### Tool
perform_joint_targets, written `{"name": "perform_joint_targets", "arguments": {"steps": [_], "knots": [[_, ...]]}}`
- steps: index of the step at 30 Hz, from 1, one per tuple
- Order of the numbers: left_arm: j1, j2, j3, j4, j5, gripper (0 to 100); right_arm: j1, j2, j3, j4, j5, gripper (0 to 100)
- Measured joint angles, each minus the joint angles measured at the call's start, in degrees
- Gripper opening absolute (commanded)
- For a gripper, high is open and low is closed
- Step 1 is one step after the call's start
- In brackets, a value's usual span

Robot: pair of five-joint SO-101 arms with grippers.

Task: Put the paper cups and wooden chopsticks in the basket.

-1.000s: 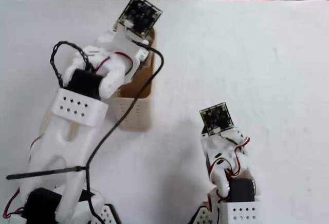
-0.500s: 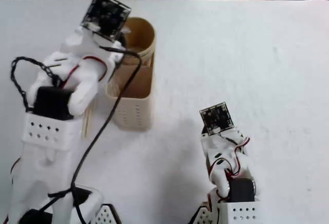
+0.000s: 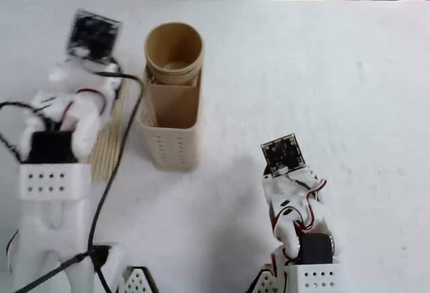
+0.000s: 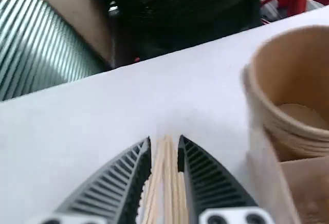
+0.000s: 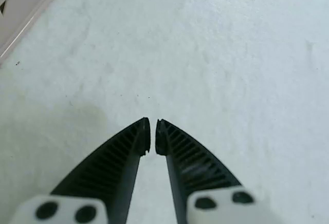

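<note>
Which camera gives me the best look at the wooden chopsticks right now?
High view: the wooden chopsticks lie bundled on the table beside the basket, partly under the left arm. The left wrist view shows a short stretch between the left gripper's open fingers. The right wrist view faces table away from them.

Arm extended, left pincer (image 4: 164, 141) slightly parted; arm folded back, right pincer (image 5: 152, 124) closed.

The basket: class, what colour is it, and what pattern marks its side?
Pale beige basket, side dotted with rows of small holes; clearest in the high view.
</note>
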Motion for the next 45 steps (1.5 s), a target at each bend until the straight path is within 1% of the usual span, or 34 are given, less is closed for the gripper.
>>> {"name": "perform_joint_targets", "arguments": {"steps": [3,5,8,10,11,14,17,19,21,23,26,28,34,39,45], "knots": [[-8.7,-2.11,4.92,-1.85,3.08,11,0.0,0.0,0.0,0.0,0.0,3.6],[-12.84,-2.46,9.23,-2.73,3.34,11,0.0,0.0,0.0,0.0,0.0,3.6],[-15.12,-2.81,17.76,-2.73,-0.26,10,0.0,0.0,0.0,0.0,0.0,3.6],[-16.18,-2.81,23.82,-3.78,-4.22,4,0.0,0.0,0.0,0.0,0.0,3.7],[-16.62,-2.81,26.55,-4.92,-4.75,2,0.0,0.0,0.0,0.0,0.0,3.7],[-16.7,-2.81,30.33,-6.51,-4.04,8,0.0,0.0,0.0,0.0,0.0,3.7],[-14.33,-2.81,29.63,-4.22,-3.25,14,0.09,0.0,0.0,-1.76,0.0,3.5],[-11.6,-2.81,26.37,0.44,-1.58,13,0.0,-0.18,1.41,-2.02,0.0,3.5],[-9.41,-2.46,21.45,5.8,-0.18,11,0.0,0.09,3.34,-1.58,0.0,3.4],[-7.65,-0.44,16.18,10.73,0.44,9,0.26,-0.26,3.6,0.79,0.0,3.7],[-6.51,5.89,12.13,13.45,3.16,12,2.11,0.0,3.87,4.13,0.0,3.5],[-6.51,10.81,11.34,13.71,4.66,14,3.16,0.0,3.87,5.27,0.0,3.5],[-6.51,23.03,9.23,12.48,4.92,14,5.19,0.0,3.87,13.1,0.0,3.5],[-6.33,28.92,9.23,7.47,5.01,14,5.27,0.0,3.87,19.25,0.0,3.5],[-6.15,32.7,9.23,2.11,4.92,14,5.27,0.0,3.87,19.78,0.0,3.5]]}}
